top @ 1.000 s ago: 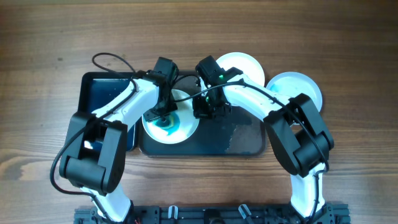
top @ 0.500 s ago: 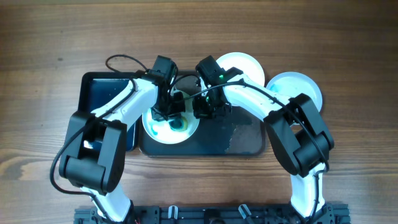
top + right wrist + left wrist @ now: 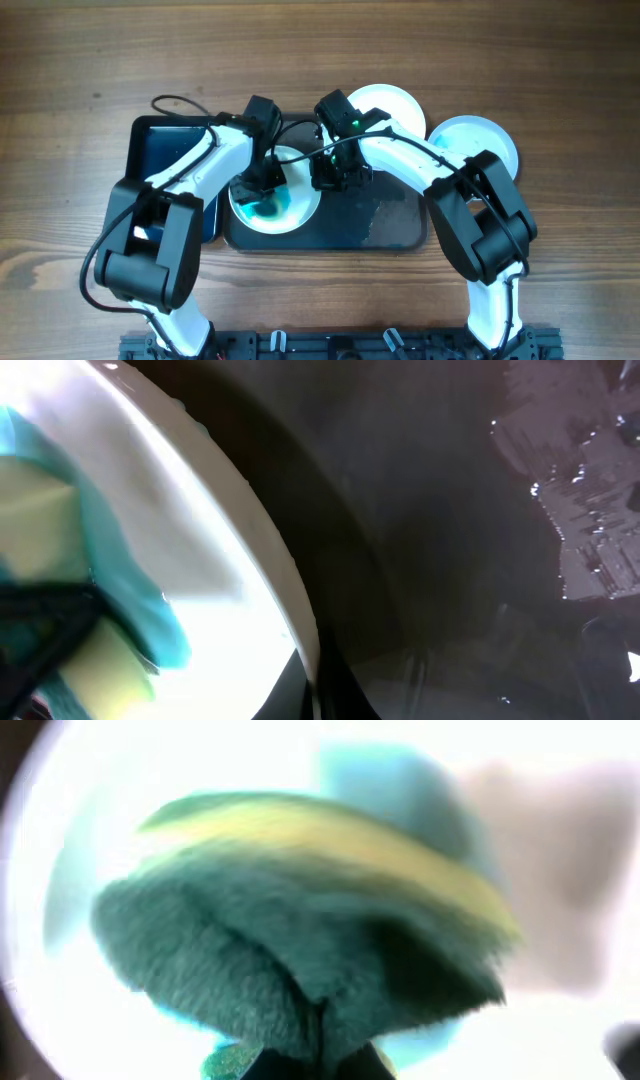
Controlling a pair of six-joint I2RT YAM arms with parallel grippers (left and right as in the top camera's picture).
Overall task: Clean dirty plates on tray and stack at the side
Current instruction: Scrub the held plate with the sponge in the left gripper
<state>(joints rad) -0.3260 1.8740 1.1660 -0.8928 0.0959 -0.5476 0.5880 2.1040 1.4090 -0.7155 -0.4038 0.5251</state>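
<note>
A white plate smeared with teal lies on the dark tray. My left gripper is shut on a green and yellow sponge and presses it on the plate's inside. My right gripper is shut on the plate's right rim, one finger inside and one outside. One clean white plate lies over the tray's far right corner, another on the wood to the right of the tray.
A dark basin of bluish water stands left of the tray. The tray's right half is wet. Bare wooden table lies all around.
My left gripper has swept the sponge over the plate, from lower left to upper right and back to lower left. The teal smear has spread. The right gripper has stayed put.
</note>
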